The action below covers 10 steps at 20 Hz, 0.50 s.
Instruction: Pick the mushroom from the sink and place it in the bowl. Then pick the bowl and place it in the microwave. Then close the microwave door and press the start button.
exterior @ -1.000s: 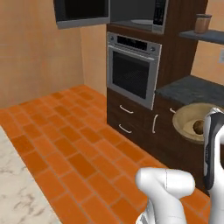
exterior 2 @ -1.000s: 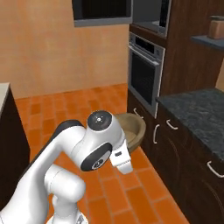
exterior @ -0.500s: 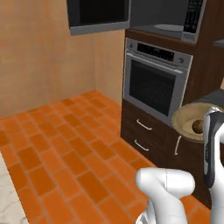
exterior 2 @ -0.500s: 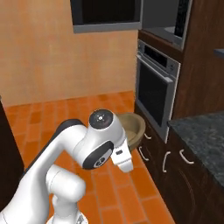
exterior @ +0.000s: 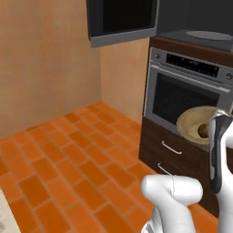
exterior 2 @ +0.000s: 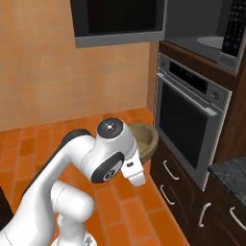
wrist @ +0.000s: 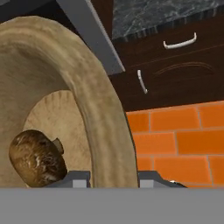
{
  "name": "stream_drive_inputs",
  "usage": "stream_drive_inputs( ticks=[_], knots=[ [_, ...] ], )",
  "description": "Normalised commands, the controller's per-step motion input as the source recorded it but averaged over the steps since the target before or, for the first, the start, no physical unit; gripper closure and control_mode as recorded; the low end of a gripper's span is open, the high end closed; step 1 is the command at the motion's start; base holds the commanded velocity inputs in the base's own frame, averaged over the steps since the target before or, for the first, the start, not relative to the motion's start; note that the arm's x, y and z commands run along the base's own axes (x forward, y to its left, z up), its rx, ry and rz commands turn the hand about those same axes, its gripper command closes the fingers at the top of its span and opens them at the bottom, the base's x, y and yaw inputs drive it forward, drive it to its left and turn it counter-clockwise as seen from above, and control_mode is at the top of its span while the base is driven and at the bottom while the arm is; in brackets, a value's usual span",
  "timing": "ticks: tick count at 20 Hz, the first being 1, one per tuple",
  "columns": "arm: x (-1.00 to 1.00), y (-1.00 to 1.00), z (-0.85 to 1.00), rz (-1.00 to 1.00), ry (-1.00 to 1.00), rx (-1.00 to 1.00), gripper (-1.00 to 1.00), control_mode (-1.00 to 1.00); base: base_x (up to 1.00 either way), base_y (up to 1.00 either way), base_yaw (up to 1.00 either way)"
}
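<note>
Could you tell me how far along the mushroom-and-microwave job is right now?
Done: the mushroom lies inside the bowl. In hand: the gripper is shut on the bowl's rim, carrying it in front of the oven. Left: setting it in the microwave, closing its door, pressing start.

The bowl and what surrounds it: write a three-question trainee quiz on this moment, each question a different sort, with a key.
1. True or false: the mushroom lies inside the bowl.
2. Where is the bowl? A) on the floor B) held up by the gripper, in front of the oven C) on the microwave's turntable
3. Fill in: the microwave door stands ____.

Key: 1 true; 2 B; 3 open.
</note>
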Motion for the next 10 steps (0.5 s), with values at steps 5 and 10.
stream_drive_inputs(
  ticks=[5, 10],
  knots=[
    [0.00, 0.00, 0.00, 0.00, 0.00, 0.00, 1.00, 1.00, 0.75, 0.19, -0.48],
    [0.00, 0.00, 0.00, 0.00, 0.00, 0.00, 1.00, 1.00, 0.46, 0.04, -0.62]
  ],
)
